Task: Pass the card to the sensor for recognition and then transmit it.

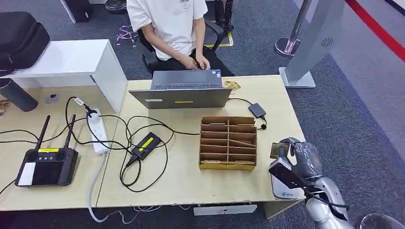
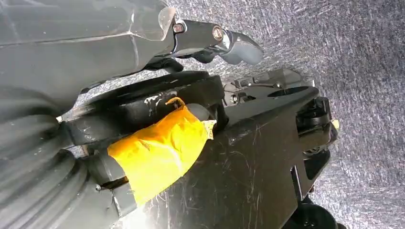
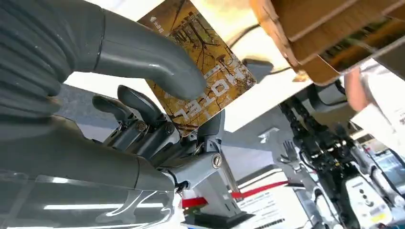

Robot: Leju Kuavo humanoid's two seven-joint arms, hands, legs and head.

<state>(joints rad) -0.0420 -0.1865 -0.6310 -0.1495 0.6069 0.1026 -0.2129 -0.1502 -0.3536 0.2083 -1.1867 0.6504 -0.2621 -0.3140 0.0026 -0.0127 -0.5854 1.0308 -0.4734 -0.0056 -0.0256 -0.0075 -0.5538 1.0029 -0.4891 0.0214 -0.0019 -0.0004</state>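
Observation:
My right hand (image 1: 297,155) hovers off the table's right edge, just right of the cardboard sorting box (image 1: 228,142). It pinches a hotel card (image 3: 203,67) with an autumn-tree print between thumb and fingers; the card (image 1: 276,150) pokes out toward the box. A small black device lies on the table behind the box, on a cable. My left hand (image 2: 219,40) hangs over grey carpet with its fingers curled and nothing in them.
A person sits behind the table at a grey laptop (image 1: 184,89). A power strip (image 1: 98,130), a black adapter (image 1: 145,145), looping cables and an antenna controller (image 1: 47,164) lie on the left half. A white stand (image 1: 313,43) rises at the back right.

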